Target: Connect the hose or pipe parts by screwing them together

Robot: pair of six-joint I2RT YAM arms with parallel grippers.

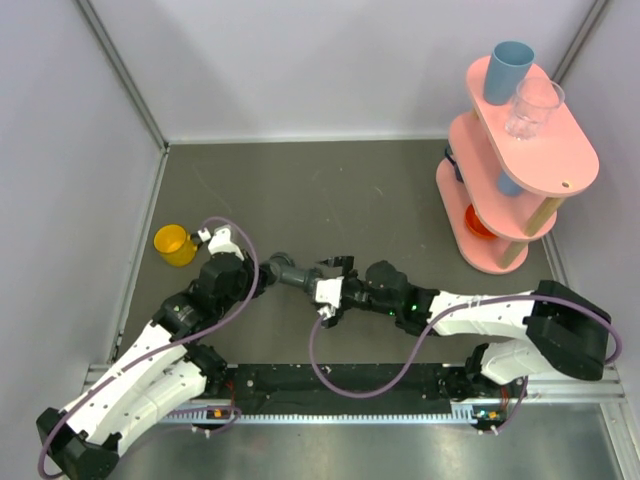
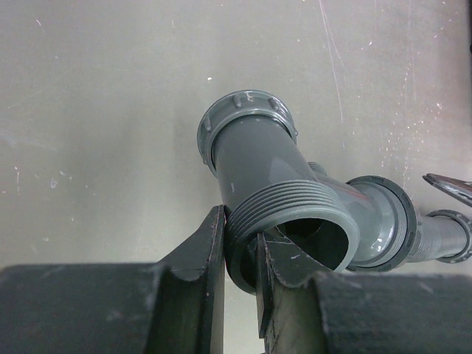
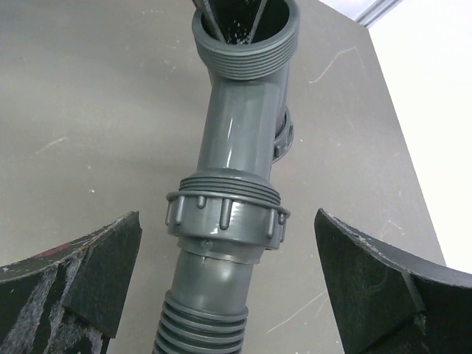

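- The scene was a grey table (image 1: pixel 400 200) boxed in by pale walls, with a pink tiered stand (image 1: pixel 520 160) at the far right and a yellow cup (image 1: pixel 173 243) at the left.
- The grey fitting (image 1: pixel 288 270) was held up above the middle of the table, between the two arms, its long axis running from one gripper to the other.
- The left gripper (image 2: pixel 240 236) was clamped on the wall of the fitting's threaded mouth, one finger inside the opening and one outside.
- From the right wrist view, the fitting's body ran straight away from the camera. The ribbed collar (image 3: pixel 225 217) was at the near end, and the ribbed hose (image 3: pixel 206 324) entered it from below.
- The right gripper (image 3: pixel 226 221) stood spread wide, one finger on each side of the collar and neither touching it.
- A few threads showed above the collar, so the joint looked seated but perhaps not fully tight.
- The right arm was nearer the collar. A further turn would likely mean closing squarely across it while the left held the fitting steady.
- From above, most of the hose was hidden under the right arm.
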